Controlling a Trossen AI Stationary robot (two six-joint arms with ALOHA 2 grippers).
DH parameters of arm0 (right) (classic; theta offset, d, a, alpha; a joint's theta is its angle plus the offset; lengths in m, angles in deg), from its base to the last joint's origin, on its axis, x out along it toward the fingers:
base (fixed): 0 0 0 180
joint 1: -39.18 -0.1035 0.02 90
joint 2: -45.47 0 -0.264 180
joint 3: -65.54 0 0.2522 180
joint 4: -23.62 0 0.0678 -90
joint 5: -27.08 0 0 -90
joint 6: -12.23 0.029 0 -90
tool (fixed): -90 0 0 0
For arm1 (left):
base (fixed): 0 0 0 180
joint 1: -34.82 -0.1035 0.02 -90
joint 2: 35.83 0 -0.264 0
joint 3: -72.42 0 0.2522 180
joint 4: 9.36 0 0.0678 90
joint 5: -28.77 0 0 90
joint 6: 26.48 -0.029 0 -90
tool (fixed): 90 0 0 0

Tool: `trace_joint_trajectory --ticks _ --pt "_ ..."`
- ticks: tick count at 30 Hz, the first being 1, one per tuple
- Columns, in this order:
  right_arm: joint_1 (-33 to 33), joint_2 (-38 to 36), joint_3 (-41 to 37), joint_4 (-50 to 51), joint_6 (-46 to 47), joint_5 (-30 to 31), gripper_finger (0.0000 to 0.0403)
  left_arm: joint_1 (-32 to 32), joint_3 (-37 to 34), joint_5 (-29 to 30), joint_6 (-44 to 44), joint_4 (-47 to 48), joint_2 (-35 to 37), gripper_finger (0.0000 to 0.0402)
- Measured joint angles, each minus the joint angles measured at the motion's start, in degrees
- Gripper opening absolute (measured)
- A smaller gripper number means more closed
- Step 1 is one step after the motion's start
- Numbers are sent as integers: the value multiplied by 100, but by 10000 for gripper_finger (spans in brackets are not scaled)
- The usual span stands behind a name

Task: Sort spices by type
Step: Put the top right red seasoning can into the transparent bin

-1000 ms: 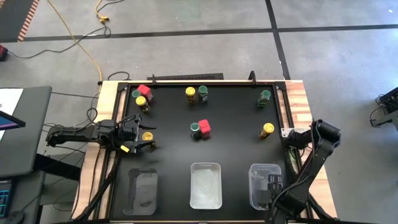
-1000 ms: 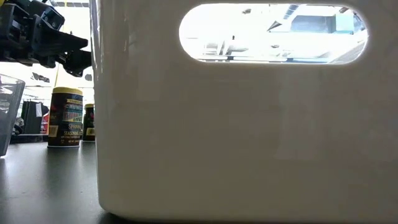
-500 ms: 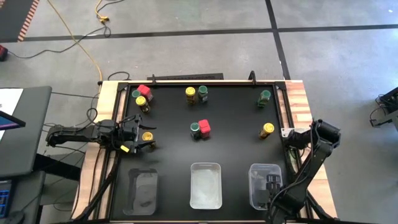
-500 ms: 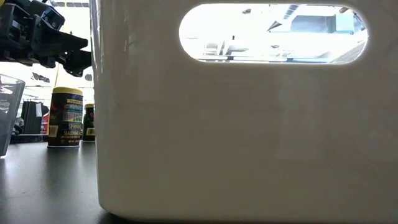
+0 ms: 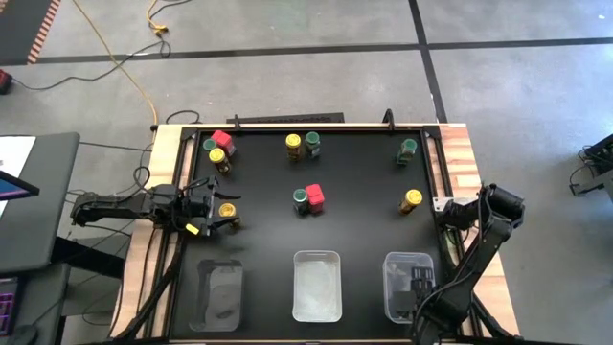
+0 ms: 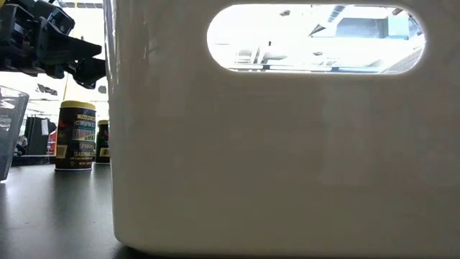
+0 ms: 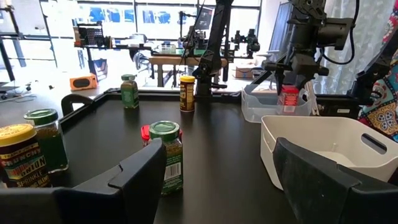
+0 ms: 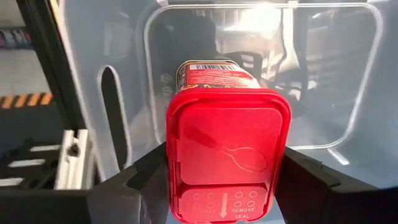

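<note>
Two grippers are working the black tabletop (image 5: 354, 240): the right gripper (image 5: 419, 281) is hanging over the clear tray (image 5: 393, 273) at the front right corner, fingers flanking a red-lidded jar (image 8: 227, 158) that is sitting inside that tray, though whether they are gripping it or just letting go is hard to tell. Left gripper (image 5: 226, 213) is waiting near the left edge, fingers spread higher than a yellow-lidded jar (image 5: 227, 210) with nothing between them. Remaining jars are standing toward the back edge and middle, e.g. a green-lidded jar (image 7: 165, 155) touching a red-lidded one.
</note>
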Motion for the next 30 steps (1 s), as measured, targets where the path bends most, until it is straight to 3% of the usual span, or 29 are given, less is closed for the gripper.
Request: trace_joint_trajectory --ticks 22,30 --pt "11 -2 0 12 -209 13 257 0 -2 0 0 1 2 281" --pt "11 -4 0 18 -192 21 283 0 -1 0 0 -1 1 281"
